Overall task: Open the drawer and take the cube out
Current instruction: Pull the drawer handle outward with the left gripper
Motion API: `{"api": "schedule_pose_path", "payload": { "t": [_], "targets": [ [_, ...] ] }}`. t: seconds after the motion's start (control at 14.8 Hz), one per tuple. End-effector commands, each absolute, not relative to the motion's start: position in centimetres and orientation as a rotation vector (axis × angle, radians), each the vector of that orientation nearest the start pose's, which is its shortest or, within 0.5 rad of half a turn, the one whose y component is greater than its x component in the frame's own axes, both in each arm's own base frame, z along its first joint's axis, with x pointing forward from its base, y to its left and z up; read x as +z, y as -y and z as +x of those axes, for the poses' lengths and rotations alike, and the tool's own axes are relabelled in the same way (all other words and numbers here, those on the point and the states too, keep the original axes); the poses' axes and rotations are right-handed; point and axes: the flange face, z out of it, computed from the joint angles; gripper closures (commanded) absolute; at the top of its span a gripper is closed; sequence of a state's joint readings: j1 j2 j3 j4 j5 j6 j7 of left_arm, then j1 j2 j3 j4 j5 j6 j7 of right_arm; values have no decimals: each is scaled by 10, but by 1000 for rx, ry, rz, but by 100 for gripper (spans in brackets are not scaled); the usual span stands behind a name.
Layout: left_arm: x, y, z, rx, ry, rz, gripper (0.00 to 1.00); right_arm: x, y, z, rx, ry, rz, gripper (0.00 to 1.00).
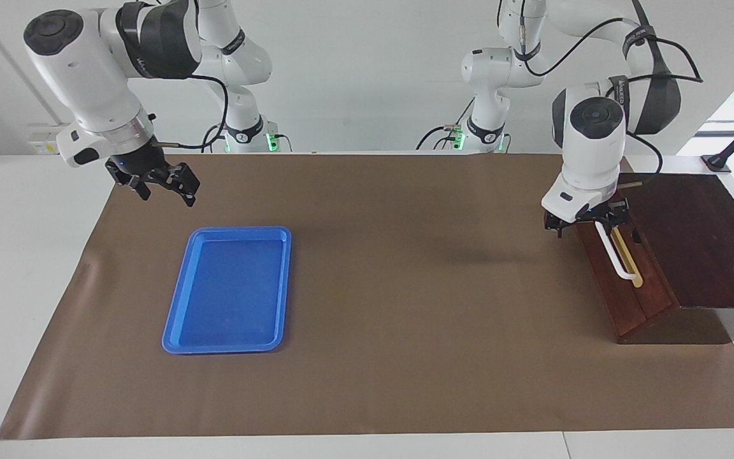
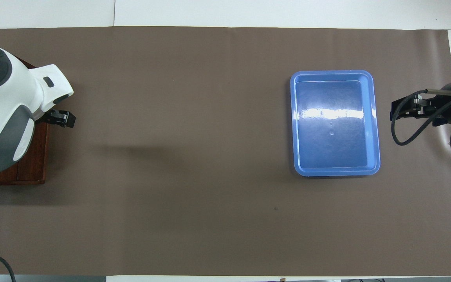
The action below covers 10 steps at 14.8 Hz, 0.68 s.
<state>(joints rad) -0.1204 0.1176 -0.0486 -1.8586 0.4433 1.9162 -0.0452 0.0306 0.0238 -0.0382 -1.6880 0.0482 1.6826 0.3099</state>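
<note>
Drawer [image 1: 622,287] sits closed at the left arm's end of the worktop [image 1: 405,287]; left gripper [image 1: 587,224] meets its handle [image 1: 615,255], jaws open. Cube unseen. Right gripper [image 1: 162,183] waits, jaws apart, near the tray [image 1: 179,331].

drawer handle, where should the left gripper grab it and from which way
Probably grip the white bar handle across its middle. It runs along the drawer front and stands clear of the tan strip, leaving room for a finger under it. Come from in front of the drawer, where the left gripper is now, at the handle's end nearer the robots. The right gripper waits near the blue tray.
</note>
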Motion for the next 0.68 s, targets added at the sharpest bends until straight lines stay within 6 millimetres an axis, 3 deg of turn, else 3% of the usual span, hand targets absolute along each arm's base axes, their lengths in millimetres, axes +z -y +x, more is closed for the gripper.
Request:
{"api": "schedule_pose_path", "payload": {
  "t": [0.0, 0.14, 0.41, 0.61],
  "targets": [
    [427, 43, 579, -23, -375, -2675, 0, 563, -10, 580, 64, -909, -2917, 0],
    [411, 25, 575, -46, -357, -2691, 0, 558, -14, 589, 90, -1154, -2807, 0],
    [400, 21, 574, -41, -354, -2698, 0, 538, -26, 602, 220, -1582, -2459, 0],
    [388, 12, 571, -59, -351, -2711, 0, 533, -33, 606, 326, -1692, -2307, 0]
  ]
}}
